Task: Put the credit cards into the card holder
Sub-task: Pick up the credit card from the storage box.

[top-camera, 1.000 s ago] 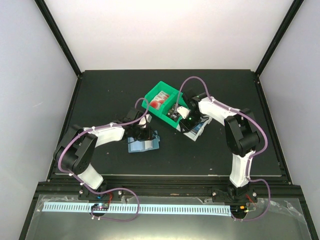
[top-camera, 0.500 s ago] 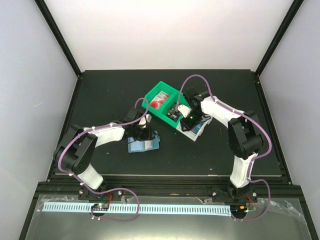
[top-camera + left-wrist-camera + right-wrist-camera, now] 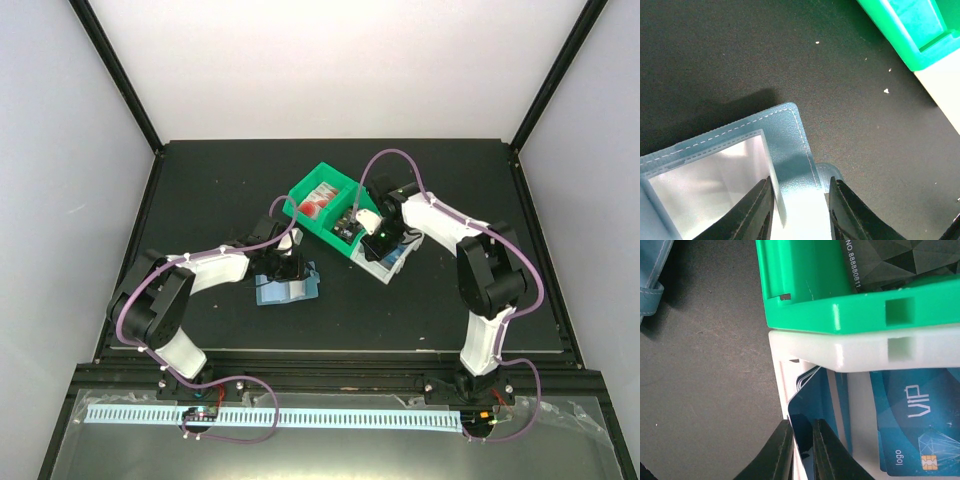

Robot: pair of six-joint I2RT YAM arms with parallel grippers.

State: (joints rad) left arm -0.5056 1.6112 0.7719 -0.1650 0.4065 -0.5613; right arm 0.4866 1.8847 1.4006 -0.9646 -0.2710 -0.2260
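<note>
at the middle of the black table [image 3: 200, 190], left gripper [image 3: 799, 202] part open around the edge of the open teal card holder [image 3: 787, 135], right gripper [image 3: 802, 435] pinching a blue credit card [image 3: 812, 400] inside the white bin [image 3: 805, 347], touching the green bin [image 3: 800, 285] with a dark card [image 3: 890, 260]

A white bin [image 3: 805, 347] lies around the tips of the right jaws. A green bin [image 3: 805, 315] stands just beyond it, wall touching wall. Both rest on a black table [image 3: 715, 50] – ahead and right of the left jaws.
</note>
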